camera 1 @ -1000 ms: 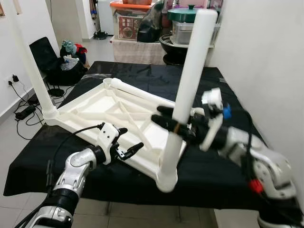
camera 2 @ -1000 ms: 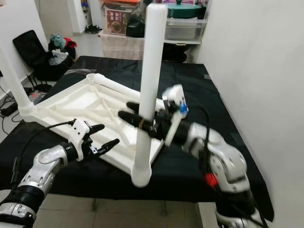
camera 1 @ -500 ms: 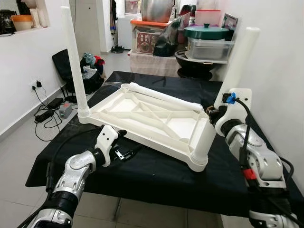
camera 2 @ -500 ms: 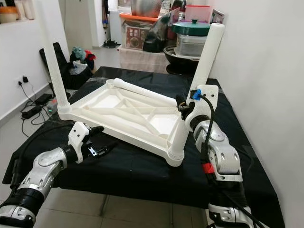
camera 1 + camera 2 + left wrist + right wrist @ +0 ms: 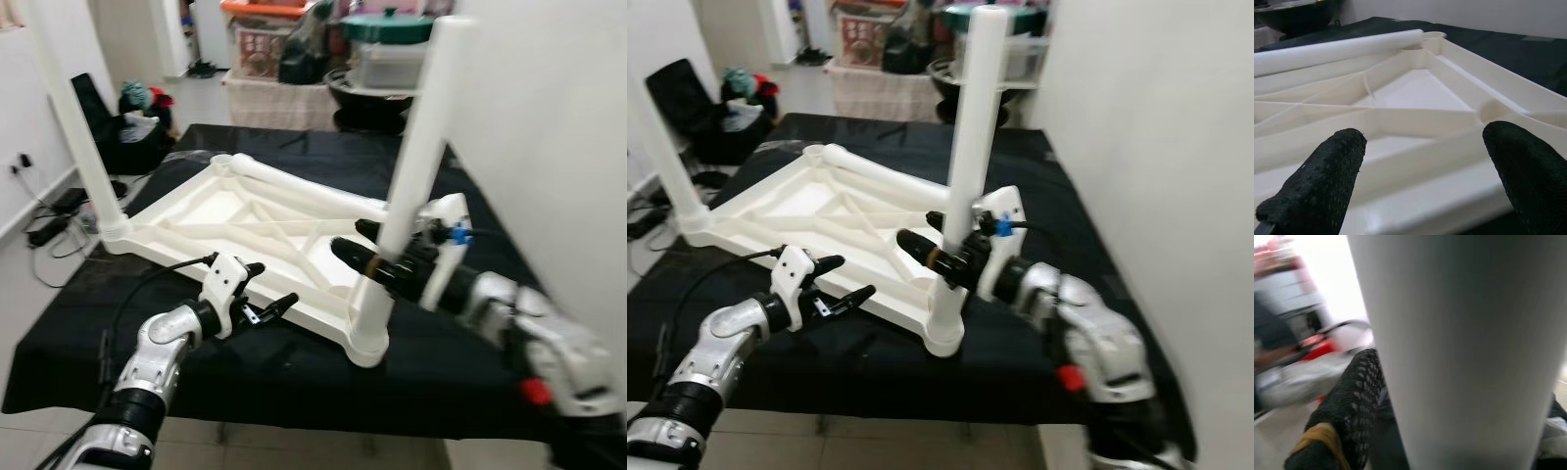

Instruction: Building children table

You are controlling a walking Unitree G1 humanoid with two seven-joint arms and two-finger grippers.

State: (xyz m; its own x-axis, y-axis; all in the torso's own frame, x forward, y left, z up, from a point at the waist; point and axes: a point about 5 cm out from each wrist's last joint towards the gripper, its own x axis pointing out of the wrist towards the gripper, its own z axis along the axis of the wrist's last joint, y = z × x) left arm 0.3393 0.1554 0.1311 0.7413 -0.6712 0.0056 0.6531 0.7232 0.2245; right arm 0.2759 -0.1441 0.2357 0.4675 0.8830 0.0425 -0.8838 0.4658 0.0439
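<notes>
The tabletop [image 5: 255,230], white moulded plastic, lies underside-up on the black-covered worktop [image 5: 460,382], its ribbed frame facing upward. One leg [image 5: 402,211] stands upright in the tabletop's near corner socket, nearest the robot's right; a second leg [image 5: 73,127] stands in the corner toward the robot's left, and a third leg [image 5: 294,188] lies flat along the tabletop's far edge. The right pincer [image 5: 377,257] is closed around the lower part of the near upright leg, one finger [image 5: 1354,396] pressed against the smooth tube. The left pincer [image 5: 266,299] hovers just off the tabletop's near edge with its fingers [image 5: 1322,176] spread wide and nothing between them, aimed at the rim. The parts look light, stiff and hollow, and the legs smooth enough to slip or twist in a grip. A leg is probably best held low, close to its socket, so it seats straight; the tabletop is best steadied by its rim or a rib.
</notes>
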